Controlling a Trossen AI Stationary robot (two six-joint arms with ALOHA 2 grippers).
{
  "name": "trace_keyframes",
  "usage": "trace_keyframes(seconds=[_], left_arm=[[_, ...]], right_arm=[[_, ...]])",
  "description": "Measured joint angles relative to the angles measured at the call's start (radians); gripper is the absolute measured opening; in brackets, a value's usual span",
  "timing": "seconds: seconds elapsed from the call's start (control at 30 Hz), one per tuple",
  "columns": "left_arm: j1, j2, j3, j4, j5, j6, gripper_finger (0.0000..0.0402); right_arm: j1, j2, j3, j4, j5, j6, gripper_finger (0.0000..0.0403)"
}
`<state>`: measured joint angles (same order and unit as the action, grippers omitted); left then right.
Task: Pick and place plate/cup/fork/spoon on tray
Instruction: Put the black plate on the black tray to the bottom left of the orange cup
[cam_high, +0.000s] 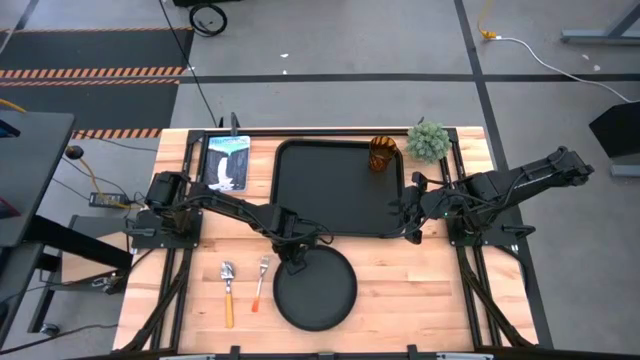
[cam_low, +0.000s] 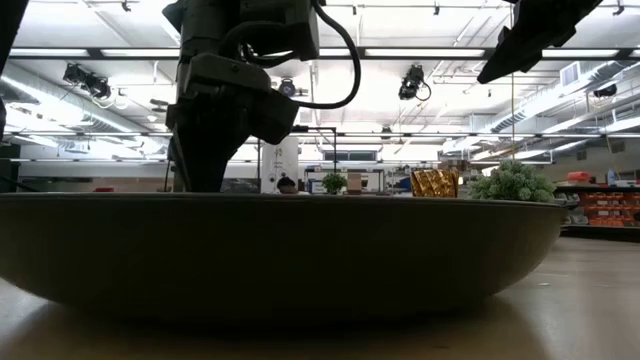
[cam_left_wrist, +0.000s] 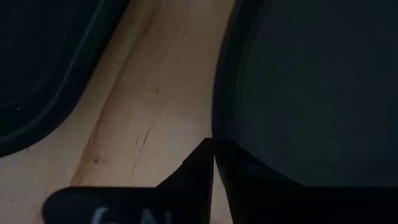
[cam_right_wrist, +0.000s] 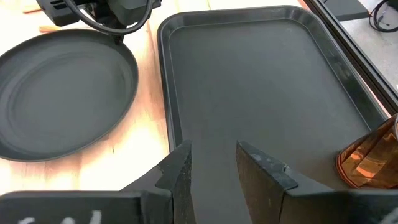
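Note:
The round black plate (cam_high: 315, 288) lies on the wooden table near the front edge; it fills the low view (cam_low: 280, 250). The black tray (cam_high: 340, 190) lies behind it, with the amber cup (cam_high: 384, 153) standing in its far right corner. The fork (cam_high: 262, 280) and the spoon (cam_high: 228, 290) lie on the table left of the plate. My left gripper (cam_high: 293, 262) is down at the plate's far left rim, shut on it. My right gripper (cam_right_wrist: 213, 158) is open and empty above the tray's near right part (cam_high: 410, 225). My left gripper pinches the plate's raised rim (cam_left_wrist: 219, 134) at its far left side, one finger (cam_left_wrist: 189, 174) outside the rim and one inside. The fingers come from above, pointing down. The plate's bottom (cam_low: 270, 305) rests on the table.
A small green potted plant (cam_high: 428, 140) stands by the tray's far right corner. A picture card (cam_high: 227, 162) lies at the table's far left. A strip of bare wood (cam_left_wrist: 149, 106) runs between tray and plate. Black frame rails run along the table's sides.

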<state>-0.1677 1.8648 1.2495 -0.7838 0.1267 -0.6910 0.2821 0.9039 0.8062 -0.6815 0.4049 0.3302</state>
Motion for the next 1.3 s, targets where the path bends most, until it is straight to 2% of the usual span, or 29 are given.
trace_keyframes(seconds=[0.2,0.53,0.97,1.3], left_arm=[[0.001,0.0,0.0,0.007,-0.024,-0.001,0.0009],[0.033,-0.004,0.0,0.006,-0.035,0.015,0.0006],[0.145,-0.025,0.043,-0.002,0.107,0.122,0.0002],[0.243,-0.026,0.113,-0.046,0.12,0.206,0.0001]], right_arm=[[0.0,0.0,0.0,0.0,0.0,-0.005,0.0132],[0.0,0.0,0.0,0.0,0.0,-0.016,0.0132],[0.0,0.0,0.0,-0.008,-0.01,-0.017,0.0132],[0.0,0.0,0.0,-0.015,-0.015,-0.019,0.0132]])
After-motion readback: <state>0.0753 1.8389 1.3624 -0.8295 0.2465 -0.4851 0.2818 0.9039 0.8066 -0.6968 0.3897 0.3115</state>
